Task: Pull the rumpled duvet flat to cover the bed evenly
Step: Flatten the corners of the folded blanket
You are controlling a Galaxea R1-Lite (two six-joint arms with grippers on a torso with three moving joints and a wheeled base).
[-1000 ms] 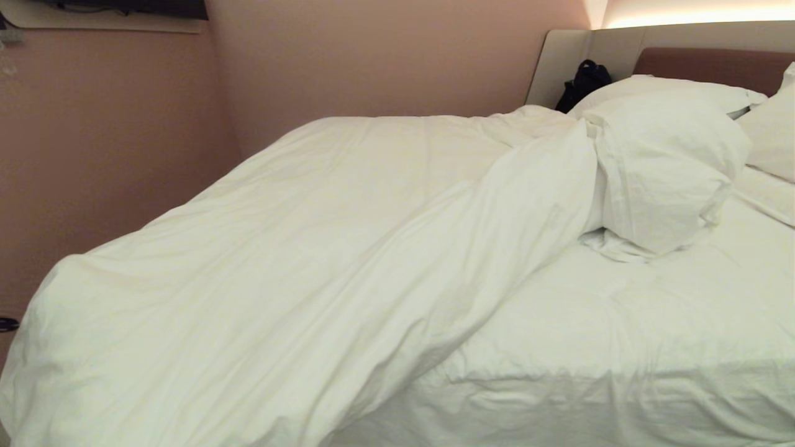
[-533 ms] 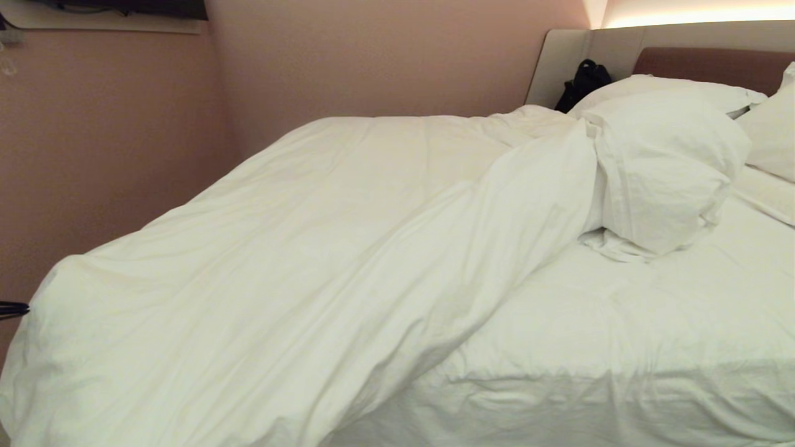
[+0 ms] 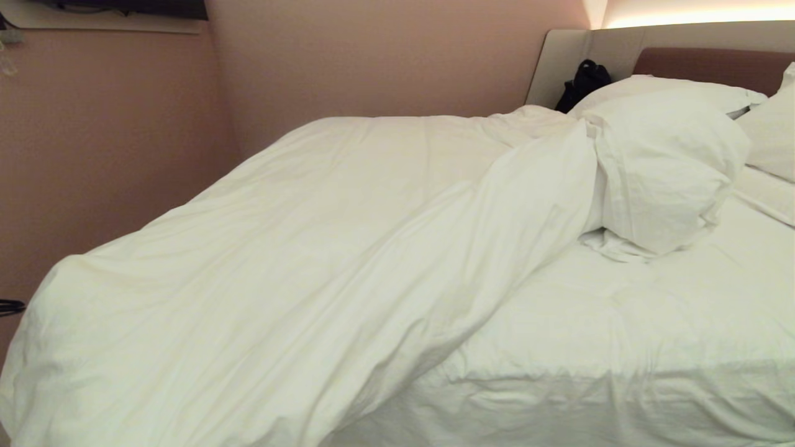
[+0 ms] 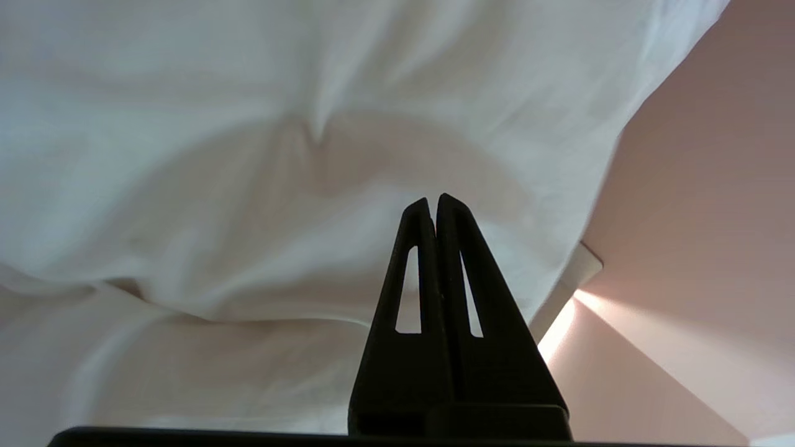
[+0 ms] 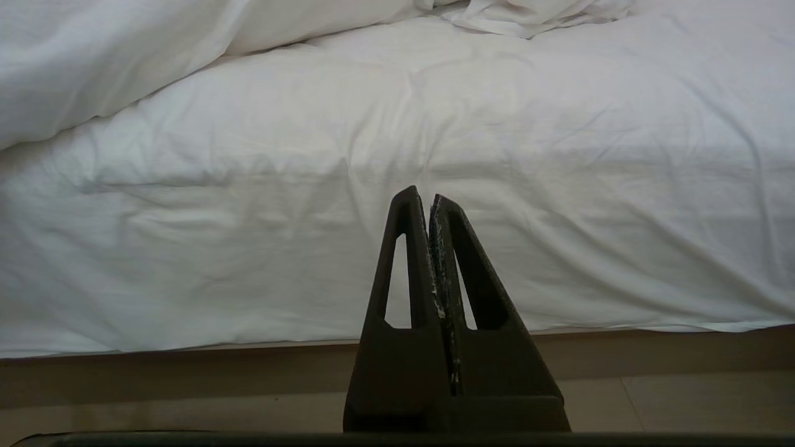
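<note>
1. Left gripper (image 4: pixel 433 202): fingers pressed shut with nothing between them, pointed at the duvet (image 4: pixel 261 155) where it drapes near the pink wall (image 4: pixel 702 205).
2. Right gripper (image 5: pixel 428 197): shut and empty, low beside the bed (image 5: pixel 435 354), facing the mattress side.
3. Duvet (image 3: pixel 298 261): white, puffy, creased, bunched diagonally over the bed's left half and hanging off the foot corner.
4. Sheet (image 3: pixel 633 323): bare on the right.
5. Pillows (image 3: pixel 671 161): heaped at the headboard (image 3: pixel 714 65).

Pinkish walls (image 3: pixel 372 56), tan floor (image 5: pixel 186 397), warm light strip (image 3: pixel 695 15).
</note>
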